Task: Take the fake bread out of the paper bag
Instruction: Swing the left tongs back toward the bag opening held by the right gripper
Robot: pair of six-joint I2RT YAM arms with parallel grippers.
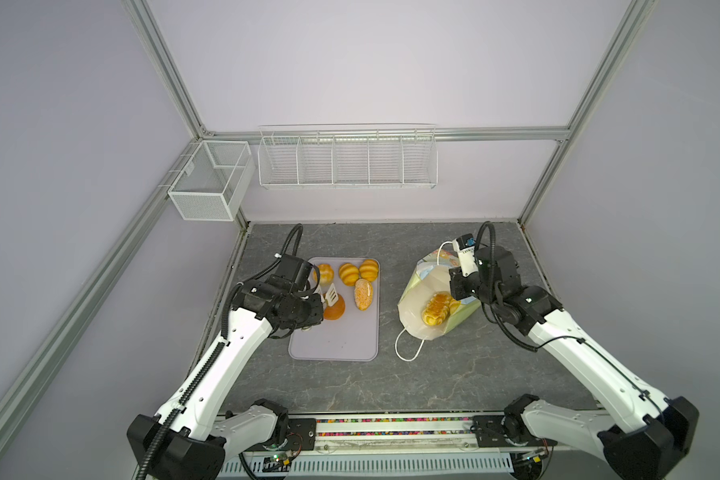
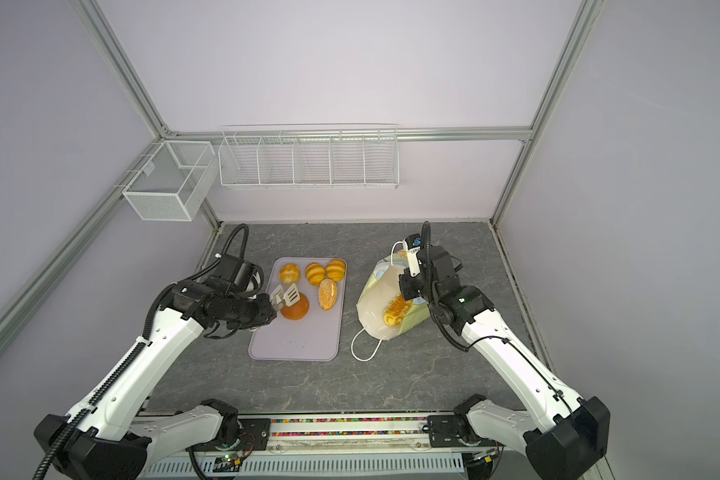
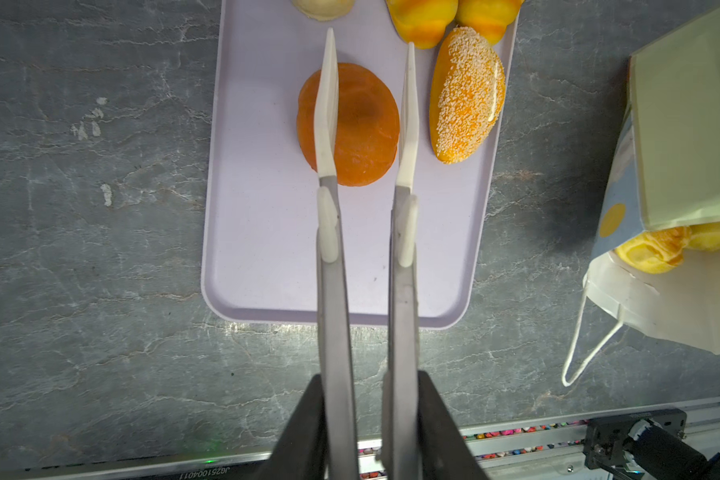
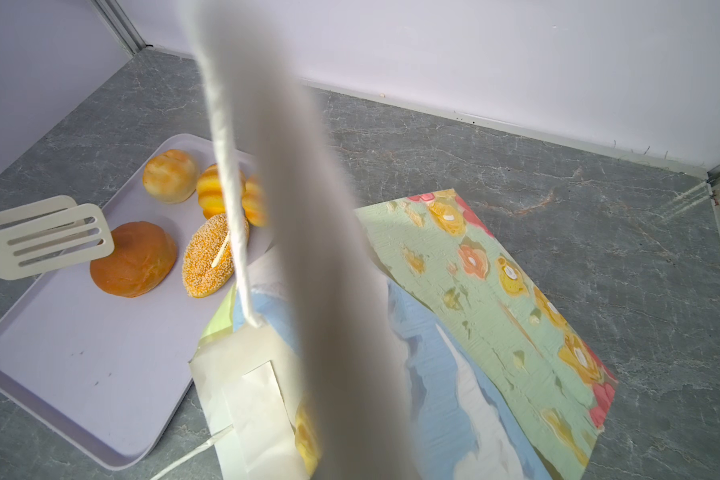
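The paper bag point(image 1: 418, 291) point(image 2: 373, 301) point(image 4: 495, 291) lies tilted on the table with its mouth toward the front. A long ridged yellow loaf of fake bread point(image 1: 435, 309) point(image 2: 395, 311) point(image 3: 653, 253) shows in its mouth. My right gripper point(image 1: 457, 291) hangs over the bag, shut on its white cord handle point(image 4: 308, 249), which blurs across the right wrist view. My left gripper point(image 1: 317, 306) point(image 3: 373, 399) is shut on metal tongs point(image 3: 329, 232). Their white tips stand apart over a brown round bun point(image 1: 336, 309) point(image 3: 358, 137) on the tray point(image 1: 333, 345). A speckled oval point(image 1: 363, 294) and three golden buns point(image 1: 348, 274) lie beside it.
The bag's other cord handle point(image 1: 408, 345) lies looped on the table toward the front. Two white wire baskets point(image 1: 348, 160) point(image 1: 211, 180) hang on the back wall and left frame. Bare grey tabletop point(image 1: 391, 386) stretches in front of the tray and bag.
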